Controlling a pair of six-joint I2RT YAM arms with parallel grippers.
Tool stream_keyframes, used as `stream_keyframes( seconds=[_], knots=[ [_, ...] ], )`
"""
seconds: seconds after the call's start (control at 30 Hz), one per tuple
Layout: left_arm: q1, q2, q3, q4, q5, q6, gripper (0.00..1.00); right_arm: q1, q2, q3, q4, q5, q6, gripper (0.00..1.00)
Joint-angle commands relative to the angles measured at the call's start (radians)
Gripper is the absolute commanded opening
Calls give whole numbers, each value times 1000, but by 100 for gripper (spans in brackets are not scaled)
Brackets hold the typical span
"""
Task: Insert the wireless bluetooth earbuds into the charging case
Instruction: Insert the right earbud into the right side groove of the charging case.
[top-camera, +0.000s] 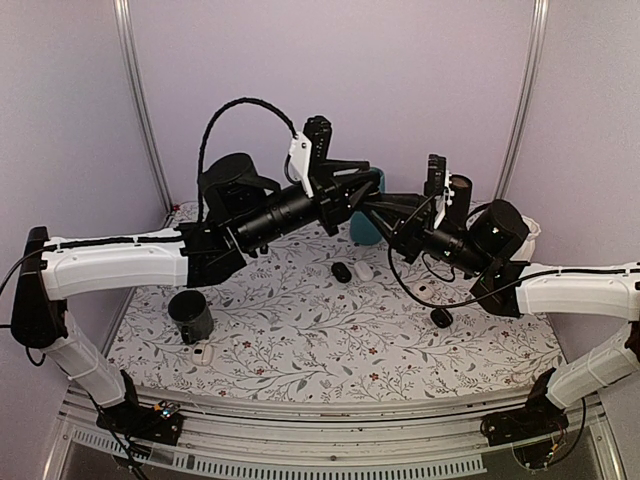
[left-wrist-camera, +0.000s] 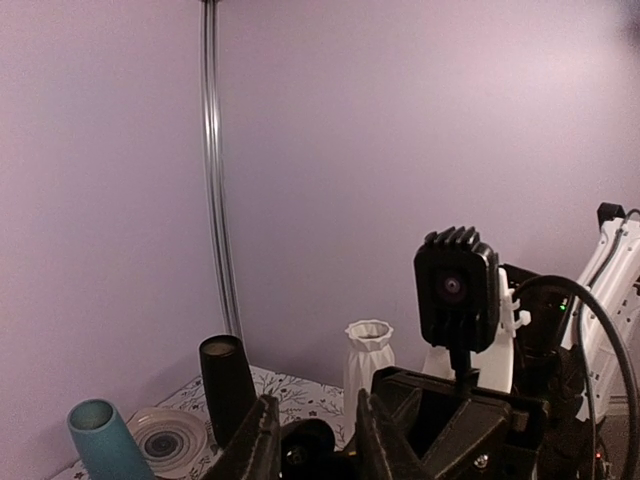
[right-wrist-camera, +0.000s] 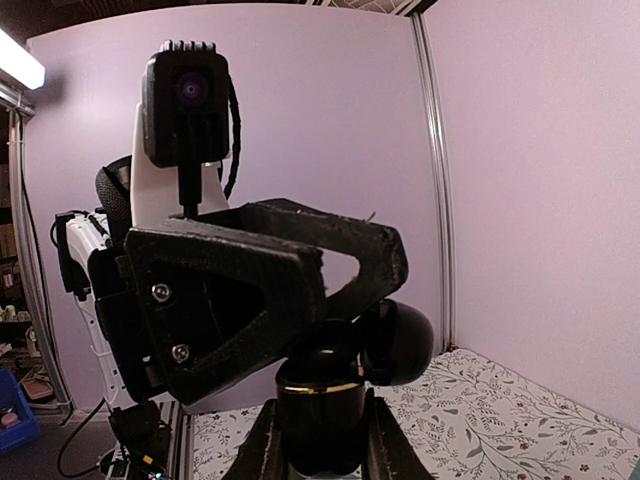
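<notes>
Both arms are raised and meet above the middle of the table. My right gripper (right-wrist-camera: 320, 445) is shut on the charging case (right-wrist-camera: 320, 410), a glossy black body with a gold rim. It is held upright with its lid (right-wrist-camera: 398, 342) open to the right. My left gripper (left-wrist-camera: 315, 442) reaches in to the case's open top from the side. A small dark round thing (left-wrist-camera: 300, 452) fills the gap between its fingers and looks like an earbud. In the top view the left gripper (top-camera: 362, 190) and right gripper (top-camera: 378, 207) touch tip to tip and hide the case. A small dark blob (top-camera: 441, 317) lies on the table.
On the floral mat lie a black oval pod (top-camera: 342, 271), a white pod (top-camera: 364, 270) beside it, another white pod (top-camera: 205, 355) and a black cup (top-camera: 190, 315). At the back stand a teal cup (left-wrist-camera: 105, 440), a black tube (left-wrist-camera: 225, 385), a white vase (left-wrist-camera: 368, 355) and a plate (left-wrist-camera: 165, 435).
</notes>
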Motion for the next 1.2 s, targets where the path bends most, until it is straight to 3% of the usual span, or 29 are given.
stream_keyframes(
  seconds=[0.0, 0.77, 1.17],
  knots=[
    [1, -1, -30, -51, -13, -21, 28, 11, -8, 51, 81, -23, -12, 3],
    [26, -80, -7, -103, 5, -110, 41, 12, 28, 48, 123, -18, 14, 3],
    [50, -187, -45, -170, 23, -177, 37, 9, 28, 46, 126, -18, 10, 3]
  ],
)
